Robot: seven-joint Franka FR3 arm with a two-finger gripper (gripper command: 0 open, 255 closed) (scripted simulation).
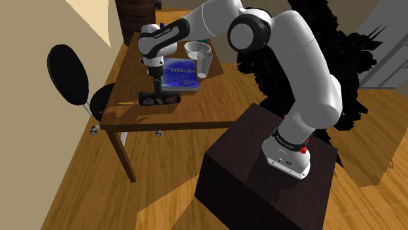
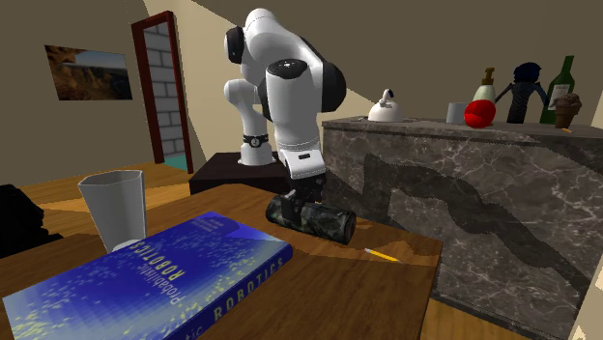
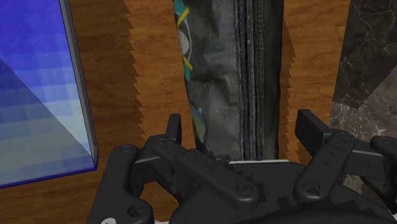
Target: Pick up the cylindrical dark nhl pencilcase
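Beside the blue book (image 3: 38, 95), the dark pencil case (image 3: 232, 63) was straddled by the gripper (image 3: 242, 122), jaws spread apart, seemingly so its round sides could be clasped.

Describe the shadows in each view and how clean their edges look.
Wrist view: the pencil case and the book cast sawtooth-edged shadows on the wooden table. Second exterior view: a broad dark band slants across the front of the marble counter. Shoulder view: a ragged-edged black area sits behind the arm.
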